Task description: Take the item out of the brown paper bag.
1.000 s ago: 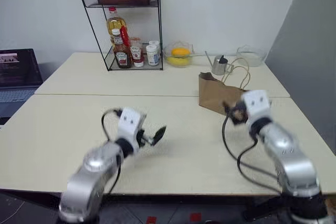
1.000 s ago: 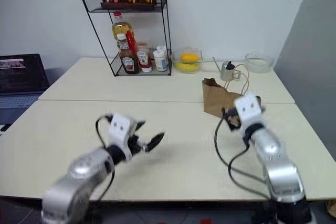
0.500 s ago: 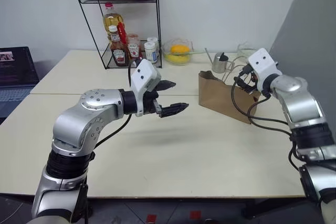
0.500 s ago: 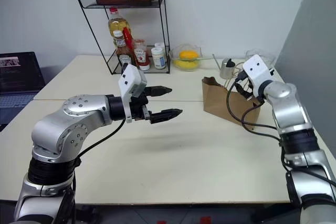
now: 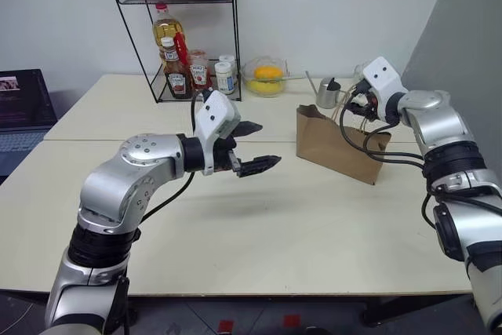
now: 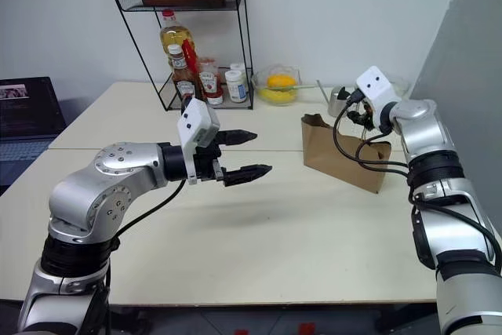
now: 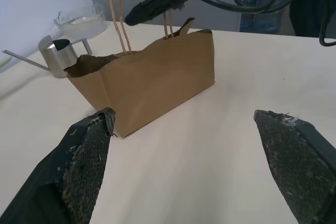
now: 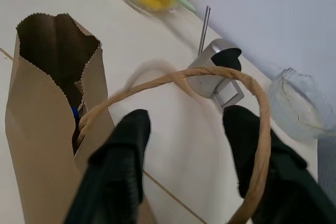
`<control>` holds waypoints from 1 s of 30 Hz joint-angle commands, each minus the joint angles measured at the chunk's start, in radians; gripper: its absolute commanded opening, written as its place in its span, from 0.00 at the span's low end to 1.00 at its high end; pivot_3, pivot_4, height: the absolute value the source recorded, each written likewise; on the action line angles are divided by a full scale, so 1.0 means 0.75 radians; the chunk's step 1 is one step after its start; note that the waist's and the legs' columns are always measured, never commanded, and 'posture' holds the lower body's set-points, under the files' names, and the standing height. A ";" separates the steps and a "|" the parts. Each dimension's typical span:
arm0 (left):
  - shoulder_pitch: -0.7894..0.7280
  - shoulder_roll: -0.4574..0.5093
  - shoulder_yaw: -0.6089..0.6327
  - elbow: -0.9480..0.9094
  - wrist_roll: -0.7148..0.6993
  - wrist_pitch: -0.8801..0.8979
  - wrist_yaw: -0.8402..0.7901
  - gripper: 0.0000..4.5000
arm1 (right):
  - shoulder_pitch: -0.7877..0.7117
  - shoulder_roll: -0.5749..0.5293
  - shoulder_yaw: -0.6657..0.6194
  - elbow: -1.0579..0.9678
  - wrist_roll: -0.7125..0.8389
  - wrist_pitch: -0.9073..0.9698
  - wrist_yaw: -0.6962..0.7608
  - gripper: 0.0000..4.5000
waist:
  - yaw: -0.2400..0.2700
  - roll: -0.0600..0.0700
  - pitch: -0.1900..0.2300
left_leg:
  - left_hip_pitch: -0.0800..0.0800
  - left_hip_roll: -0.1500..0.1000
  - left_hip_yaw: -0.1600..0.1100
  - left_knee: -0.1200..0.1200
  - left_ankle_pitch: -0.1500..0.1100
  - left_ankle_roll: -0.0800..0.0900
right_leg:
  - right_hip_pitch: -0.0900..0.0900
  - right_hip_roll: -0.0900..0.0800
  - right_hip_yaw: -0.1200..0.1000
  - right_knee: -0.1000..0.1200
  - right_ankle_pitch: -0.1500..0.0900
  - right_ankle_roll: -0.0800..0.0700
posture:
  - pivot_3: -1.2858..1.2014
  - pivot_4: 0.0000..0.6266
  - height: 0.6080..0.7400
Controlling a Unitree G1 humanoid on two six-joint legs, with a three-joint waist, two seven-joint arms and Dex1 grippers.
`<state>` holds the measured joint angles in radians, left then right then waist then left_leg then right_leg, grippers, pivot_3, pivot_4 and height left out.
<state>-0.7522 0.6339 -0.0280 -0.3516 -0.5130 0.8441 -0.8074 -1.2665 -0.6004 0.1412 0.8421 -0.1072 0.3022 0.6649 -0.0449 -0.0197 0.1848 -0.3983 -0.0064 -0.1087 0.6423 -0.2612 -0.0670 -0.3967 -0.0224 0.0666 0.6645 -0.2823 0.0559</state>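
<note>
My arms (image 5: 129, 186) are glossy silver with black joints; white wrist boxes (image 5: 217, 114), looping black cables (image 6: 357, 154), black textured fingers (image 7: 86, 161).

Inside the crumpled brown kraft paper bag (image 8: 39, 129), just a blue sliver (image 8: 76, 113) of something shows; the rest is hidden.

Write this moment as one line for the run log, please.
left gripper: open, off bag | right gripper: around handle, not clamped | brown paper bag: upright on table

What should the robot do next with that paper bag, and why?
Probably close the right gripper on the handle looping between its parted fingers, steadying the bag. The open left gripper waits short of it.
</note>
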 commanded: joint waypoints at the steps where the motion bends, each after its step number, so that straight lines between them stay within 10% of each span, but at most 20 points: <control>1: -0.010 0.022 0.056 -0.047 -0.029 -0.004 0.012 1.00 | -0.073 -0.018 -0.014 0.020 -0.027 -0.093 -0.019 0.22 | -0.001 0.000 0.000 | 0.000 0.000 0.000 0.000 0.000 0.000 | 0.000 0.000 0.000 0.000 0.000 0.000 | 0.52 0.24 1.00; 4: -0.004 0.029 0.061 -0.048 -0.032 -0.006 0.012 1.00 | -0.095 -0.011 -0.023 0.036 -0.032 -0.129 -0.026 0.00 | -0.003 0.000 0.000 | 0.000 0.000 0.000 0.000 0.000 0.000 | 0.000 0.000 0.000 0.001 0.000 0.000 | 0.52 0.24 1.00; 14: 0.084 0.078 0.180 -0.138 -0.122 0.078 0.077 1.00 | -0.141 0.118 -0.081 -0.123 0.046 -0.204 -0.032 0.00 | -0.017 0.000 0.000 | 0.000 0.001 0.000 0.000 0.002 -0.003 | -0.002 0.000 0.001 0.002 0.000 0.000 | 0.52 0.24 1.00; 30: 0.569 0.231 0.812 -0.551 -0.444 0.449 0.377 1.00 | -0.342 0.609 -0.134 0.053 0.146 -0.298 -0.201 0.00 | -0.046 0.000 0.000 | -0.001 0.001 0.002 0.004 0.001 -0.001 | -0.012 0.000 0.003 0.020 0.000 -0.001 | 0.52 0.24 1.00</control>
<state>-0.3258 0.7864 0.5260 -0.7168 -0.8159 1.1700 -0.5416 -1.4663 -0.1411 0.0569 0.9046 -0.0160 0.1151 0.5272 -0.0797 -0.0200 0.1847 -0.3993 -0.0061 -0.1076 0.6454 -0.2607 -0.0676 -0.4055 -0.0222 0.0686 0.6797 -0.2822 0.0551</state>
